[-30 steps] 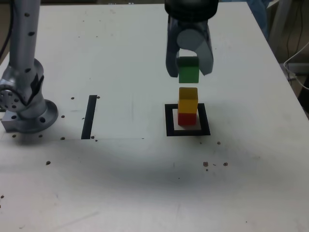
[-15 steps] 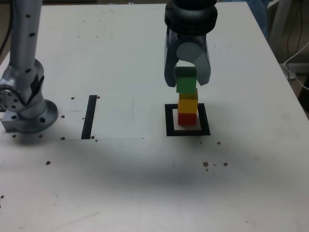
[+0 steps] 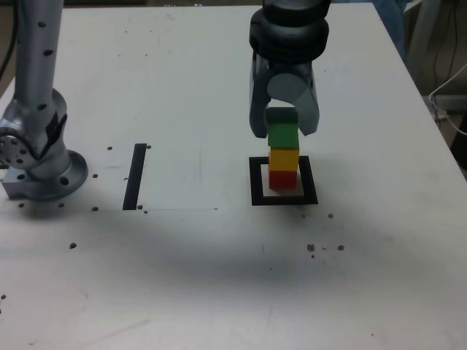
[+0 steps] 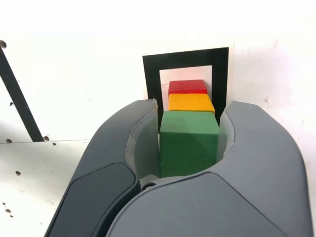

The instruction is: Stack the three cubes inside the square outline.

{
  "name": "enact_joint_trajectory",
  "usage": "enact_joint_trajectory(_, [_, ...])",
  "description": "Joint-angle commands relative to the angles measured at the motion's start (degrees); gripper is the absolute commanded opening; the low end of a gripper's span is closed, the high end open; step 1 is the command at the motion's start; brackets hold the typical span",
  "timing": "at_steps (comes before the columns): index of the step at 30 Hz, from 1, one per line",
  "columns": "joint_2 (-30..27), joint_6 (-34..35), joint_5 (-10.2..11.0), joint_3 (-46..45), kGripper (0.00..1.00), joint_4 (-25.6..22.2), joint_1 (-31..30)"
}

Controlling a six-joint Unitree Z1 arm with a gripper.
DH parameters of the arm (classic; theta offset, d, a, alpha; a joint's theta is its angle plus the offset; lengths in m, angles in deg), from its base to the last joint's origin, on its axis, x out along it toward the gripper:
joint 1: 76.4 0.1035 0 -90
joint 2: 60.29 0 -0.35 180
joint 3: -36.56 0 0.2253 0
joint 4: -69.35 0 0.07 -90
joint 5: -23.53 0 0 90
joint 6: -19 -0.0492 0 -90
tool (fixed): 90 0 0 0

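A: Going from the exterior view's left to its right, what stood on the table [image 3: 182,277]?

B: At the far left was the arm's grey base [image 3: 36,157], bolted down near the table's edge. Just to its right lay a straight black strip [image 3: 135,176], running away from the camera. Small dark specks [image 3: 325,248] were scattered over the white surface.

A: And further right?

B: The square outline [image 3: 284,198] [image 4: 150,69], a thick black frame with a white centre. Inside it stood the red cube [image 3: 283,179] [image 4: 187,86], flat on the white centre. The yellow cube [image 3: 284,158] [image 4: 191,102] sat squarely on the red one.

A: Where was the green cube?

B: The green cube [image 3: 282,135] [image 4: 188,143] was at the top of the column, its underside meeting the yellow cube's top in the exterior view; whether it truly rested there or sat a hair above, I could not tell.

A: What was the gripper doing?

B: The gripper [image 3: 284,130] [image 4: 188,148] pointed down over the outline, and its jaws were clamped on the green cube. The wrist view showed a pale inner pad pressed against each side face of that cube, with the yellow and red tops lined up beyond it, inside the frame.

A: Anything past the stack?

B: On the exterior view's right only bare table, then its edge.
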Motion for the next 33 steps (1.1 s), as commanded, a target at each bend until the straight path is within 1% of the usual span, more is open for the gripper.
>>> enact_joint_trajectory(1, [0.10, 0.08, 0.01, -0.24, 0.16, 0.32, -0.13])
enact_joint_trajectory(6, [-0.11, 0.02, -0.22, -0.29, 0.21, 0.57, -0.13])
enact_joint_trajectory(10, [-0.14, -0.04, -0.49, -0.54, 0.29, 0.77, -0.13])
enact_joint_trajectory(16, [-0.11, -0.26, -0.93, -1.09, 0.36, 1.21, -0.13])
enact_joint_trajectory(19, [-0.07, -0.28, -0.97, -1.50, 0.43, 1.37, -0.13])
enact_joint_trajectory(21, [-0.04, -0.32, -0.97, -1.86, 0.51, 1.67, -0.13])
enact_joint_trajectory(25, [-0.12, -0.38, -0.80, -2.22, 0.81, 2.19, -0.13])
enact_joint_trajectory(27, [-0.21, -0.39, -0.71, -2.20, 0.94, 2.19, -0.13])
enact_joint_trajectory(28, [-0.27, -0.39, -0.69, -2.17, 0.98, 2.14, -0.13])
enact_joint_trajectory(29, [-0.34, -0.40, -0.67, -2.16, 0.99, 2.07, -0.13])
enact_joint_trajectory(33, [-0.73, -0.39, -0.59, -1.99, 0.99, 1.60, -0.13])
